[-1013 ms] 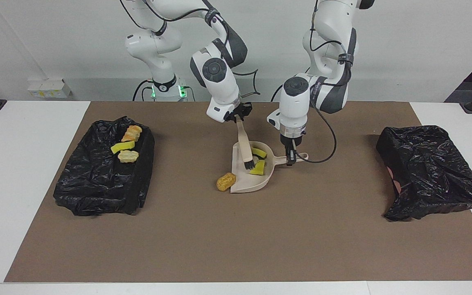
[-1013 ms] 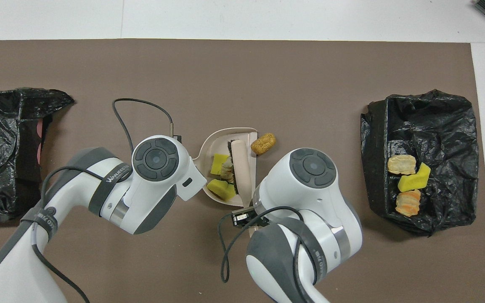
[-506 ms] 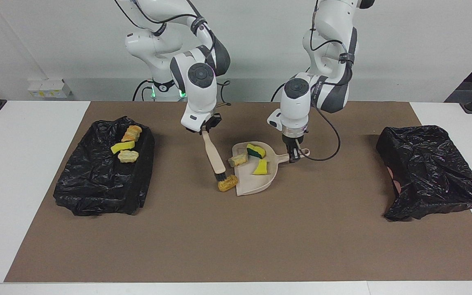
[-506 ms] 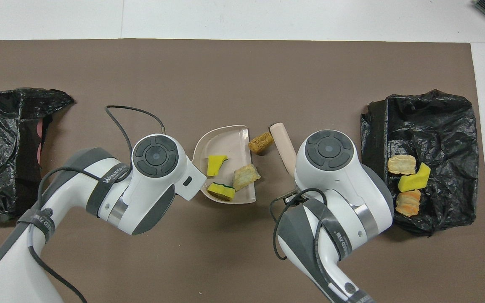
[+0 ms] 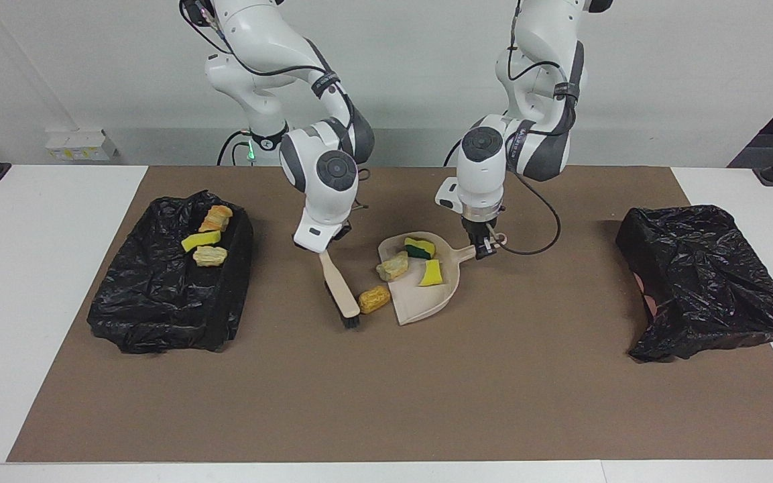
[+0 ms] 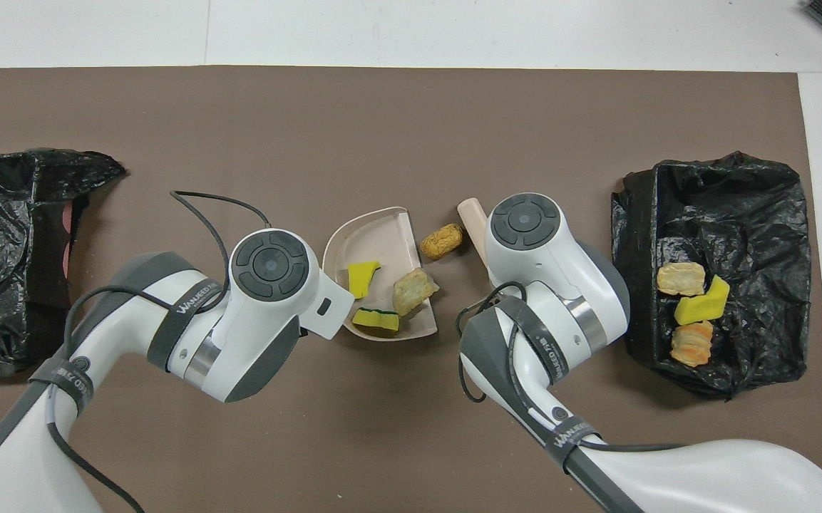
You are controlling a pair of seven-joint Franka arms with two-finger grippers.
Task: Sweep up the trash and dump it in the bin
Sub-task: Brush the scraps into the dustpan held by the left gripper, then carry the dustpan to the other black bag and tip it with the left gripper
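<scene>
The trash is 7 small scraps. 3 lie in the beige dustpan [image 5: 426, 295]: a yellow sponge wedge with a dark green face [image 5: 420, 247], a plain yellow sponge wedge [image 5: 432, 273] and a pale beige lump [image 5: 393, 266]. An orange-brown chunk [image 5: 373, 299] sits on the brown mat [image 5: 386, 402] just beside the dustpan's open lip, toward the right arm's end of the table. 3 more rest on the black bag lining the bin [image 5: 158, 302] at the right arm's end: an orange-brown bread chunk [image 5: 216, 217], a yellow wedge [image 5: 200, 240] and a pale chunk [image 5: 210, 255]. A second black bag [image 5: 701, 282] lies at the left arm's end.

The right gripper [image 5: 330, 247] is clamped on the handle of the brush [image 5: 339, 290], whose black bristles are down at the mat just beside the orange-brown chunk, so that the chunk lies between bristles and dustpan lip. The left gripper [image 5: 485, 249] is closed on the dustpan's handle at the end nearer the robots; the 3 scraps in the pan lie just past it, toward the pan's mouth.

A second ago the brush stood inside the dustpan, among the scraps, with the chunk outside the lip. Since then the right arm has carried the brush out and over to the chunk's outer flank, and the dustpan has turned slightly, its mouth now angled more toward the chunk. The 3 scraps on the bin's bag have not moved.
</scene>
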